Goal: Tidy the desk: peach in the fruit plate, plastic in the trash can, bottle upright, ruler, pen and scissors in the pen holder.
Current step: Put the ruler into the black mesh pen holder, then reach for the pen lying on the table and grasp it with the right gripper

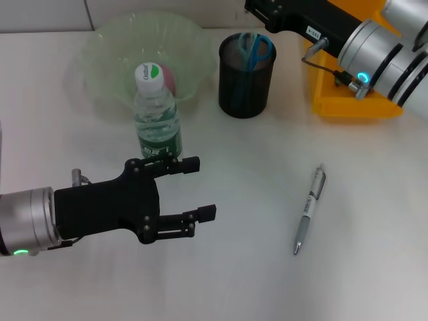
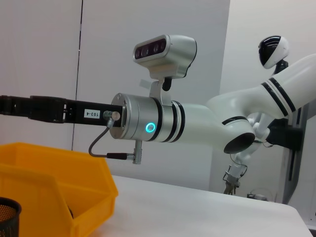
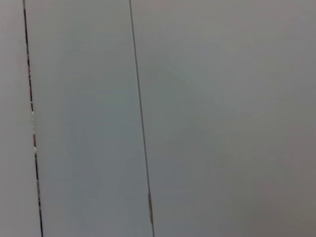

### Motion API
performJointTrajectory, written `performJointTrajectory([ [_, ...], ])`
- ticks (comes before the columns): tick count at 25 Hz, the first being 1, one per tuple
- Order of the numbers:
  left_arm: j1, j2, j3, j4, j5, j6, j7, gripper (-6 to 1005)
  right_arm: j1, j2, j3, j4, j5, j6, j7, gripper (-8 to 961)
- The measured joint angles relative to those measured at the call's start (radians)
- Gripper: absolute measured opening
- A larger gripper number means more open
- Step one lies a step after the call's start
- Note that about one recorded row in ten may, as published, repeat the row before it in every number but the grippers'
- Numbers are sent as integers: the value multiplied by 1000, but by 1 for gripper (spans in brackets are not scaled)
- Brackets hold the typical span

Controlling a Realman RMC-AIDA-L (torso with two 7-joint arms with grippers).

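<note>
Bottle point(image 1: 158, 114) stands upright just beyond the open left claw point(image 1: 199, 188).

White matte counter point(image 1: 254, 281) fills most of head view, soft even light, only faint shadows. Pale wall point(image 1: 47, 15) runs along far edge, thin vertical seam in it. Left wrist view: same grey-white wall panels point(image 2: 44, 59), dark vertical joint lines, counter edge at far side. Right wrist view: just plain wall panel point(image 3: 222, 118), two thin vertical seams.
</note>
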Motion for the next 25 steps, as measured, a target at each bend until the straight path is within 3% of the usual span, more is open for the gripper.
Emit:
performJointTrajectory([
  [5, 3, 0, 0, 0, 0, 2, 1, 797, -58, -1, 7, -71, 2, -92, 42, 510],
  [10, 7, 1, 0, 0, 0, 3, 1, 797, -178, -8, -1, -315, -59, -105, 232, 559],
  [11, 8, 2, 0, 0, 0, 3, -1, 797, -235, -10, -2, -448, -137, -83, 357, 569],
  [12, 8, 2, 0, 0, 0, 3, -1, 797, -235, -10, -2, -448, -137, -83, 357, 579],
  [13, 9, 4, 0, 0, 0, 3, -6, 797, -268, -10, 0, -542, -209, -56, 452, 589],
  [14, 10, 6, 0, 0, 0, 3, -7, 797, -319, -12, 11, -722, -380, -7, 671, 629],
  [15, 10, 6, 0, 0, 0, 3, -7, 797, -319, -12, 11, -722, -380, -7, 671, 669],
  [18, 10, 7, 0, 0, 0, 3, -9, 797, -360, -12, 70, -1035, -809, -16, 1139, 789],
  [20, 11, 8, 0, 0, 0, 3, -9, 797, -349, -12, 125, -1204, -1118, -115, 1428, 796],
  [21, 10, 8, 0, 0, 0, 3, -9, 797, -311, -12, 181, -1322, -1345, -279, 1626, 800],
  [22, 10, 8, 0, 0, 0, 3, -9, 797, -311, -12, 181, -1322, -1345, -279, 1626, 804],
  [25, 8, 7, 0, 0, 0, -1, -9, 797, -250, -13, 227, -1413, -1554, -520, 1804, 811],
])
